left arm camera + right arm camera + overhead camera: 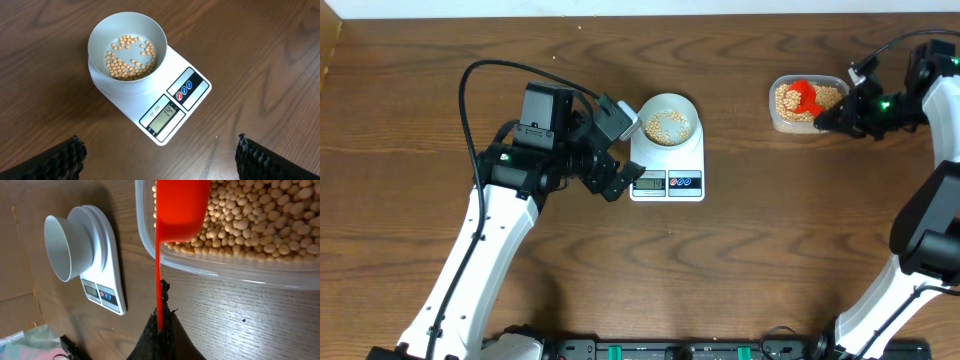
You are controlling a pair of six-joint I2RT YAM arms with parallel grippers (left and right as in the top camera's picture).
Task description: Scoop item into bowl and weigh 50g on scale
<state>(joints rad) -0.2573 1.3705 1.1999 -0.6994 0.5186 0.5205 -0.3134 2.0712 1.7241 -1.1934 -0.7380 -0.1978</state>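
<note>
1. Reference item: the scale (667,165) stands flat on the table (770,250). All positions below are given relative to it.

2. Bowl (688,104): seated upright on the rear part of the scale platform, with the display and buttons clear in front of it.

3. Beans (127,67): a thin, loose layer covers part of the bowl floor. More beans (260,225) fill the clear tub (780,118), which sits on the table to the right of the scale, well apart and slightly farther back.

4. Display (167,111): at the front edge of the scale, left of the three round buttons. It reads 14.

5. Left hand (620,150): released, jaws spread wide, just beside the left edge of the scale. One finger is near the bowl and the other near the front corner. It grasps nothing. In the left wrist view both fingers (50,160) show at the bottom corners, with the scale and bowl between and beyond them.

6. Right hand (161,325): clenched on the thin handle of the red scoop (180,210), right of the scale at the near side of the tub. The scoop cup lies inside the tub on top of the beans. Whether the cup is loaded cannot be determined.
</note>
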